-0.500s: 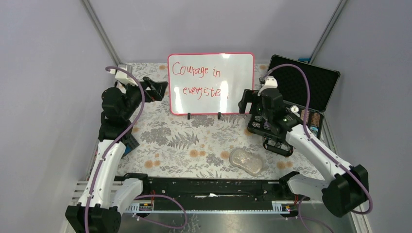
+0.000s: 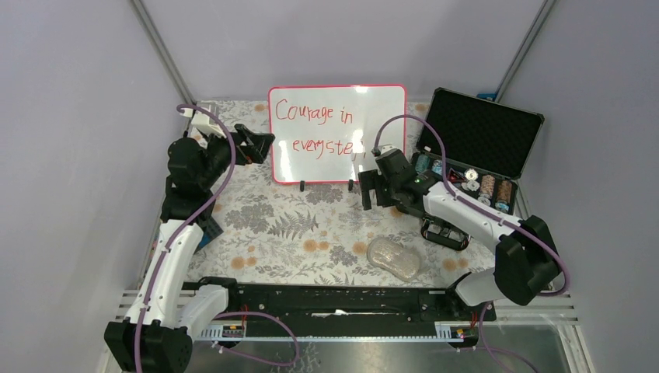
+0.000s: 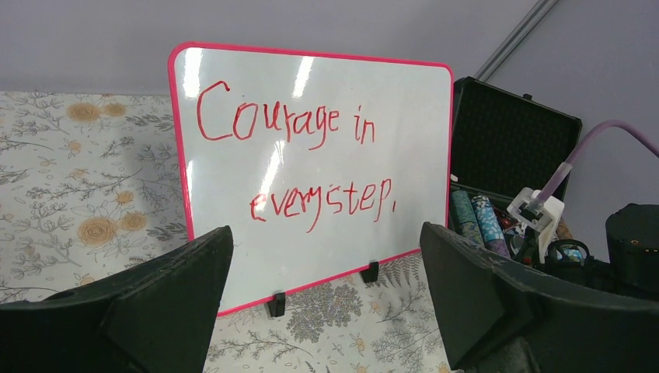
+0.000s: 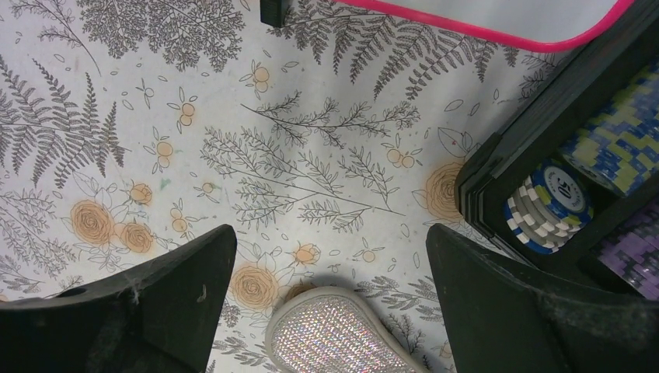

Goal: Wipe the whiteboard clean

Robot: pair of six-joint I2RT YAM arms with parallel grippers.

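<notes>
Two sets of jaws, both empty. My left jaws stand spread wide at the left edge of the whiteboard [image 2: 338, 132], facing its front and gripping nothing. The whiteboard stands upright on small black feet at the far middle of the flowered surface [image 2: 256, 225], and its red writing is not yet wiped. My right jaws, also wide apart with nothing in them, point down at the surface just in front of the board's right foot. The glittery pad [image 4: 334, 342] shows at the bottom of that wrist view, nearer my base.

I judge that pad to be the wiper, so the step is to fetch it: come down squarely over it, close across its narrower width, and lift clear. Open surface lies to the pad's left. On its right the black case [image 2: 482, 148] with its chip stacks sits close, so I should approach from the left and steer clear of the board's lower frame.
</notes>
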